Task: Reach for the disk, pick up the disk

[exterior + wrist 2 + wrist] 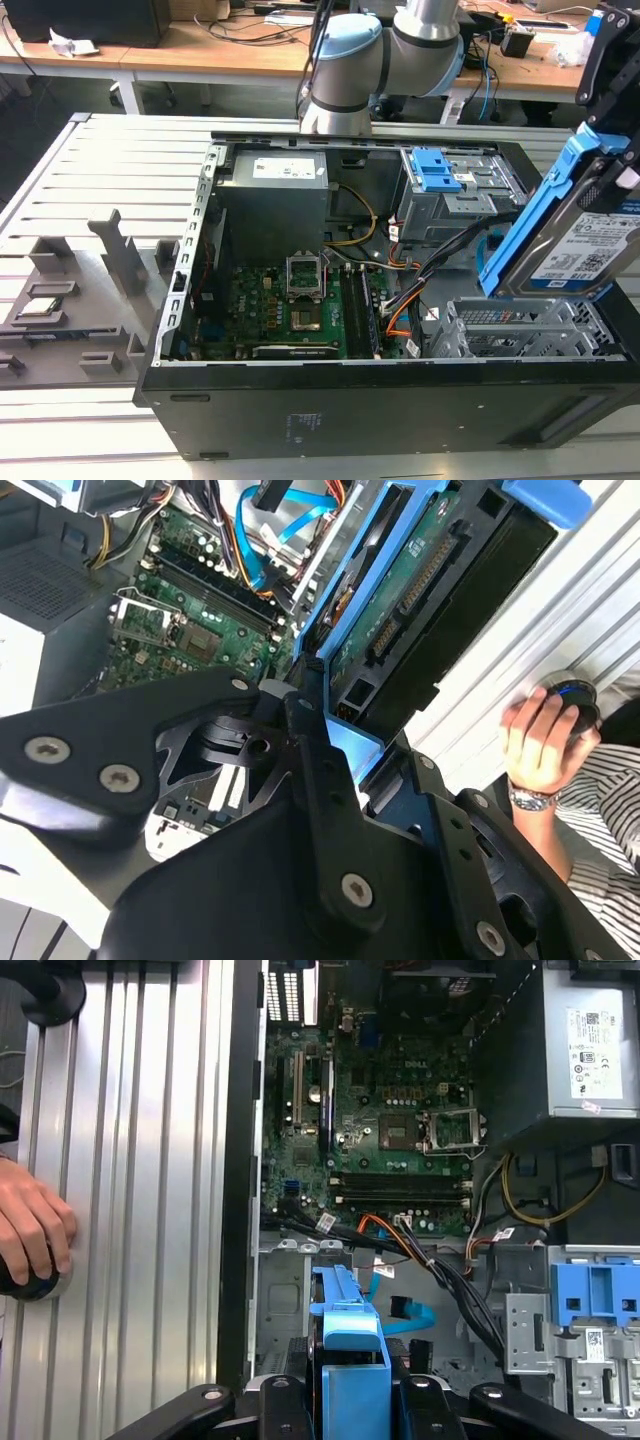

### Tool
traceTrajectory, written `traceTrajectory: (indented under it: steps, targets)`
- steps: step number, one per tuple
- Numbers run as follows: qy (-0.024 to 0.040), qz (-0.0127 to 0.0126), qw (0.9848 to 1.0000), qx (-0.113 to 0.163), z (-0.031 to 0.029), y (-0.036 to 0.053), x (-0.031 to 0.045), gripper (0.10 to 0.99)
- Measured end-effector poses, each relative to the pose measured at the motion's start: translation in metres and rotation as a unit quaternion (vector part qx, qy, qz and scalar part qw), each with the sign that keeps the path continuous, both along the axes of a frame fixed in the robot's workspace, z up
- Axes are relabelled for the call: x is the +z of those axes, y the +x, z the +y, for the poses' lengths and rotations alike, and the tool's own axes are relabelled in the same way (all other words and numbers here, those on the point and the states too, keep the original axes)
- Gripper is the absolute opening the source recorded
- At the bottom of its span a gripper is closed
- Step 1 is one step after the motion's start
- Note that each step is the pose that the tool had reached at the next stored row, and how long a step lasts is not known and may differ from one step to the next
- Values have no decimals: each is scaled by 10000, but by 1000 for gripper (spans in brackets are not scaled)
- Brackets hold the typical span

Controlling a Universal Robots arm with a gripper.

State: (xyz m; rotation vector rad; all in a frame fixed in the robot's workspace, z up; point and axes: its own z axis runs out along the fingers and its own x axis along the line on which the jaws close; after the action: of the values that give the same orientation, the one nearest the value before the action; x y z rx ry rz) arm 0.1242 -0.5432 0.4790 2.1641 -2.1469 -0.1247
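1 open computer case (pixel 300 420) on slatted surface (pixel 90 170), disk lifted clear.
Motherboard (pixel 290 310) left of blue-tabbed drive cage (pixel 445 185); at the exterior view's right, disk (pixel 575 240) tilted above case's empty bay, tool (pixel 350 740) clamped on its blue rails; a person's hand (pixel 535 745) on the surface beside the case.

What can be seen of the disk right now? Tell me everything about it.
The disk is a flat silver metal drive with a white-and-blue label on its face and blue plastic rails along its edges. In the exterior view it is lifted clear of the open computer case, tilted steeply, at the view's right above the grey drive bay. The second wrist view shows its green circuit board and connector underside. The gripper is shut on it, black fingers clamping the blue rail.
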Motion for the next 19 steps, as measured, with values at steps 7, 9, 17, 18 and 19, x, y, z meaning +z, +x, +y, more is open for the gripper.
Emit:
traceTrajectory:
  steps: [7, 9, 17, 18, 19]
  targets:
    - [0, 46, 10000, 20, -1, 36, -108, 369]
    - [1, 48, 10000, 77, -9, 37, -131, 369]
    - [-1, 48, 9999, 101, -35, -26, -225, 369]
    - [0, 48, 9999, 101, -36, -32, -233, 369]
    - [0, 48, 9999, 101, -36, -37, -241, 369]
